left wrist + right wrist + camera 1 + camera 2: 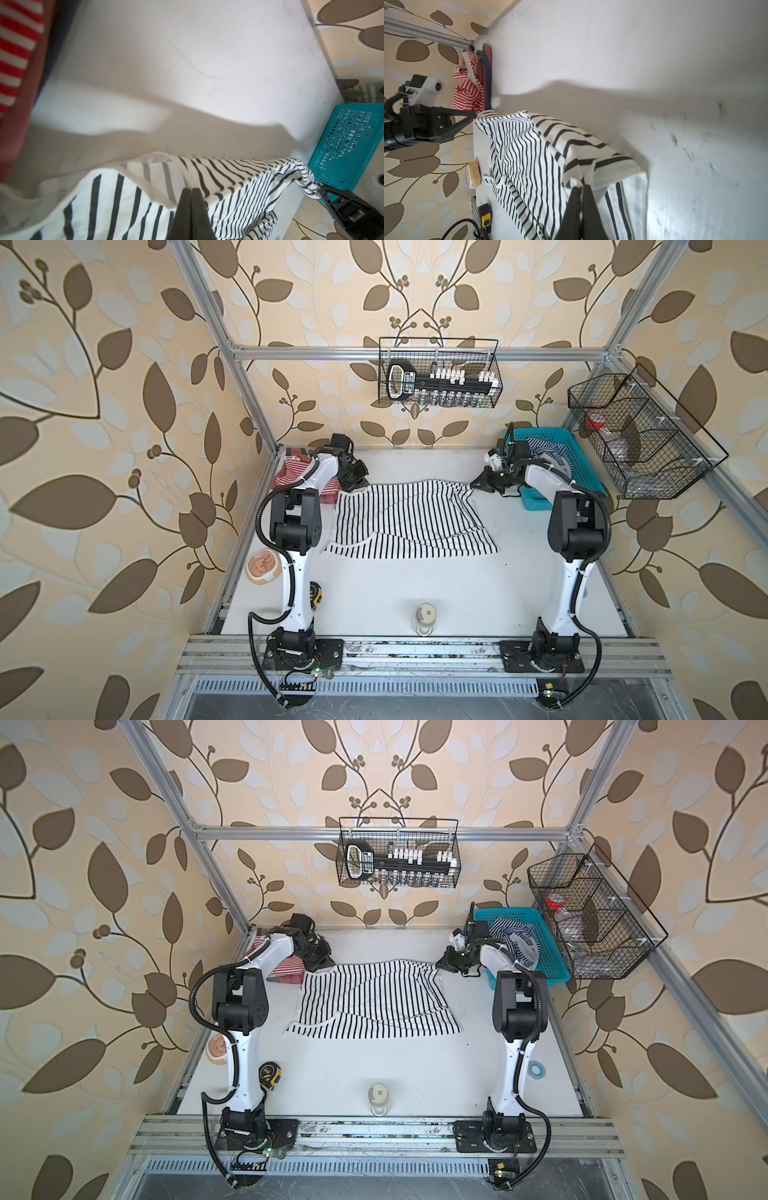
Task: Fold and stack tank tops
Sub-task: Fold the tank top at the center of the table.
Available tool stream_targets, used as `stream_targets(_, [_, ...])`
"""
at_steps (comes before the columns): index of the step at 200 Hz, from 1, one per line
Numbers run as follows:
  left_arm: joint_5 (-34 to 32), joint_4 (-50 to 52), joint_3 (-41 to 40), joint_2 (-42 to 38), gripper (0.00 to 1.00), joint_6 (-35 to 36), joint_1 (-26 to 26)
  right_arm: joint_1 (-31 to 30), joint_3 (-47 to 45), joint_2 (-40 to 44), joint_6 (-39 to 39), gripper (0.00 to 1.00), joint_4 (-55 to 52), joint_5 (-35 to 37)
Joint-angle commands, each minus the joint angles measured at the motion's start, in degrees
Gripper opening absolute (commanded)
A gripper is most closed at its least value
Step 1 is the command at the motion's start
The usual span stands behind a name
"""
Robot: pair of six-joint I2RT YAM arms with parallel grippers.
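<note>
Black-striped white tank top (407, 522), soft, rippled, far corners in the pinch of left hand (191, 189) and right hand (580, 188).

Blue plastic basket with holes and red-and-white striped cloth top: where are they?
Blue plastic basket with holes (548, 433): in a top view, far rim.
Red-and-white striped cloth top (467, 97): right wrist view, striped middle.

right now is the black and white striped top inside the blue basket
No, the black-striped top is spread on the table, outside the blue basket.
</note>
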State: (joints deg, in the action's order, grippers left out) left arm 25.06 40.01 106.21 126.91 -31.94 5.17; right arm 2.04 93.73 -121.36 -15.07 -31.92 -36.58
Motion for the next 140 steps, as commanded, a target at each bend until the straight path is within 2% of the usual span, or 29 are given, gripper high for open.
stream_targets(1, [-0.4,-2.6,-3.2,-6.3,0.0,0.7,-0.3,0.4,-2.6,4.4,2.1,0.0,1.0,0.7])
stream_targets(86, [-0.6,-4.6,-13.4,-14.3,0.0,0.1,-0.3,2.0,-8.6,10.6,6.2,0.0,-2.2,3.5])
stream_targets(140, [-0.5,-5.2,-20.1,-17.0,0.0,0.4,-0.1,1.8,-16.8,12.8,6.9,0.0,-1.3,4.0])
